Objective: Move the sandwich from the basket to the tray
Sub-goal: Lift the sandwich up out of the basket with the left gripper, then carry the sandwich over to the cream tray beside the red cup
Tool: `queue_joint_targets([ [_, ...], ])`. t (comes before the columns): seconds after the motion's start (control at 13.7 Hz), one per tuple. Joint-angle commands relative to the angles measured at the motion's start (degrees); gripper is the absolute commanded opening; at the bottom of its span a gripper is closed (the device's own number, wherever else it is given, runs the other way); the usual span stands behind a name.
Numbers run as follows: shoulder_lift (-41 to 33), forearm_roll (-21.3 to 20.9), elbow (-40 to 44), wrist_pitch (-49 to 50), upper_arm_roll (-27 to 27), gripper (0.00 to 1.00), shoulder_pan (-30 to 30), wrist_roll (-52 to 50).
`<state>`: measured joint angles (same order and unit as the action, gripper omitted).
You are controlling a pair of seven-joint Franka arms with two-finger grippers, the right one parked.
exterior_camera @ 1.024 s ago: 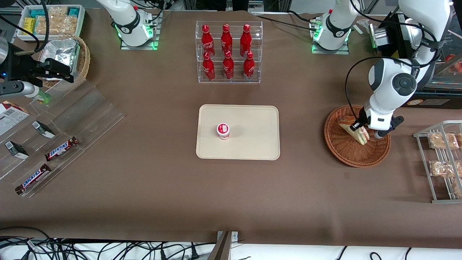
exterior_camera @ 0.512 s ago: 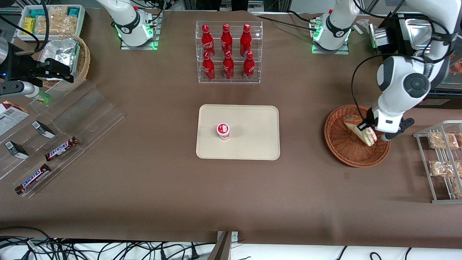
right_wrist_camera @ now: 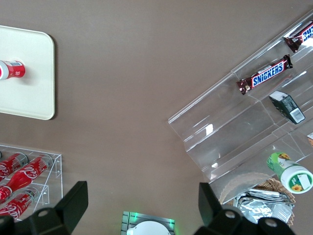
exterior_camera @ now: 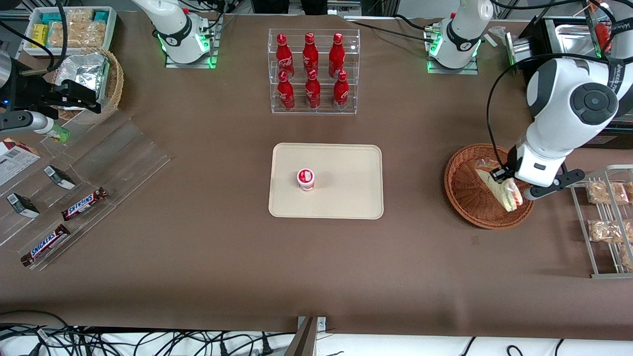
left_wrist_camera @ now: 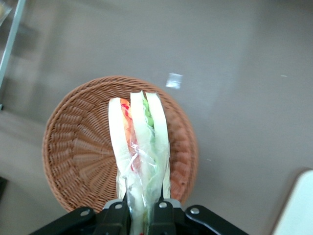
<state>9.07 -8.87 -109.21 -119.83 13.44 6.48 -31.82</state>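
Observation:
My left gripper (exterior_camera: 514,188) is shut on the sandwich (exterior_camera: 505,192), a wrapped wedge with white bread and green and red filling, and holds it lifted above the reddish-brown wicker basket (exterior_camera: 470,195) at the working arm's end of the table. In the left wrist view the sandwich (left_wrist_camera: 139,147) hangs between the black fingers (left_wrist_camera: 164,215) with the basket (left_wrist_camera: 78,156) well below it. The cream tray (exterior_camera: 346,198) lies mid-table, toward the parked arm from the basket, with a small red-and-white cup (exterior_camera: 306,179) on it.
A clear rack of red bottles (exterior_camera: 313,71) stands farther from the front camera than the tray. A metal rack with snack packets (exterior_camera: 606,217) lies beside the basket. Clear shelves with Snickers bars (exterior_camera: 84,203) and a tan foil-lined basket (exterior_camera: 89,79) are at the parked arm's end.
My gripper has risen with the sandwich, lifting it out of the basket and shifting slightly toward the snack rack. The basket stays in place.

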Motion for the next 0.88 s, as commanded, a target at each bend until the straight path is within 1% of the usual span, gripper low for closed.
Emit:
queue_joint_targets([
  [0.0,1.03,1.39,5.92,4.95,3.77,0.00,-0.32,1.94],
  [0.15,1.47,1.83,8.65,7.24,7.46,0.00,-0.41,2.03],
  [0.37,2.61,1.92,9.10,6.55,13.43,0.00,-0.41,3.08],
  [0.73,10.07,1.31,12.18,5.84,22.05,0.00,-0.59,5.98],
  [0.8,11.48,1.05,12.70,3.67,23.02,0.00,-1.29,5.98],
])
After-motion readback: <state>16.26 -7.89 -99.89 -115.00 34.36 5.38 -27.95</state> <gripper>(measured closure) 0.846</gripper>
